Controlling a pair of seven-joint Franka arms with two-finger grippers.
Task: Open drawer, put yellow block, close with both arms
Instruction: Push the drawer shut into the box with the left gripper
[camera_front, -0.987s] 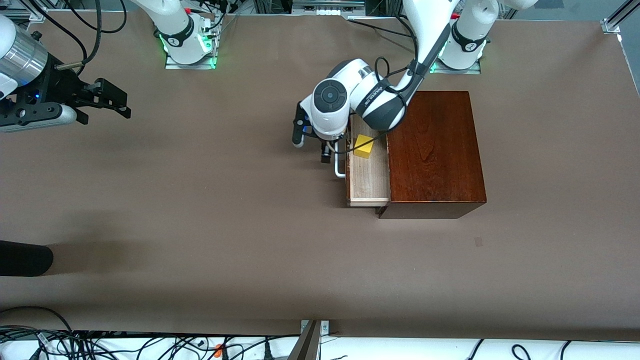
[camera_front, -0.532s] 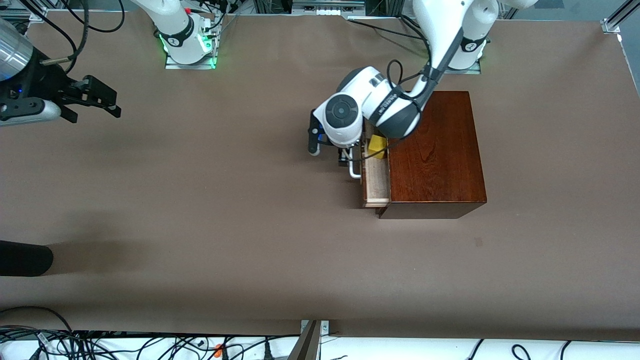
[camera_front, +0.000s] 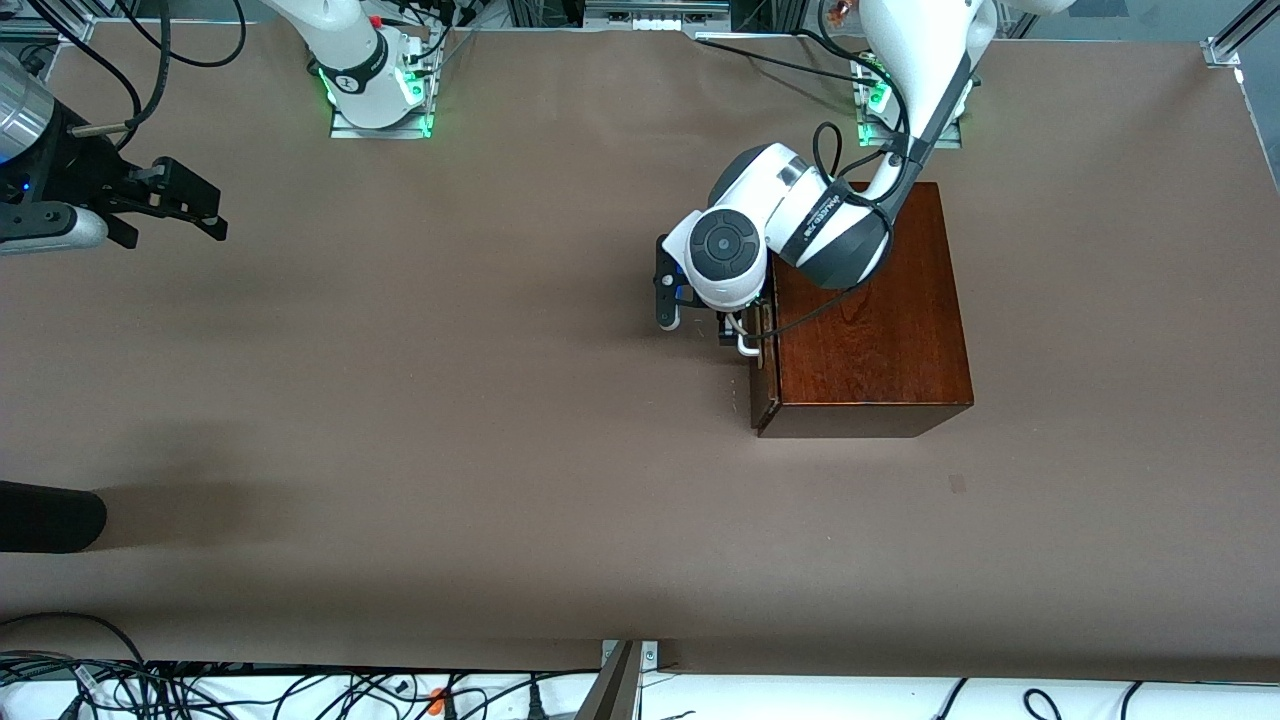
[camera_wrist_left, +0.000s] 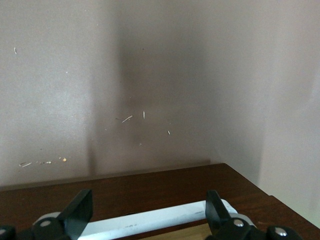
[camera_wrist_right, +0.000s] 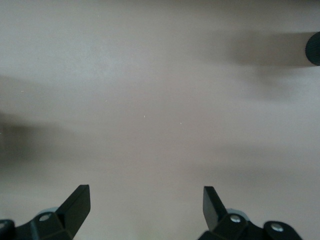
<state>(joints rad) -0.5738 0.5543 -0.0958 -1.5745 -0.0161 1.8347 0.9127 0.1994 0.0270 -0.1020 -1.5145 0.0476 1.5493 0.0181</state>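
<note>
Drawer (camera_front: 757, 365) looks shut in the wooden box (camera_front: 865, 310) with the yellow block out of sight, presumably inside, and the spread-open left gripper (camera_wrist_left: 145, 220) straddling the white handle (camera_wrist_left: 150, 222) could snag it when retreating, while the open right gripper (camera_wrist_right: 145, 210) waits over bare table (camera_front: 450, 420).

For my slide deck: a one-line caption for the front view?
Left gripper at the white handle of the nearly shut drawer; right gripper waits open.

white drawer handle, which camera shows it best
The left wrist view: the handle runs as a white bar between the left gripper fingers. The front view shows only its end under the wrist. The right wrist view shows none.
</note>
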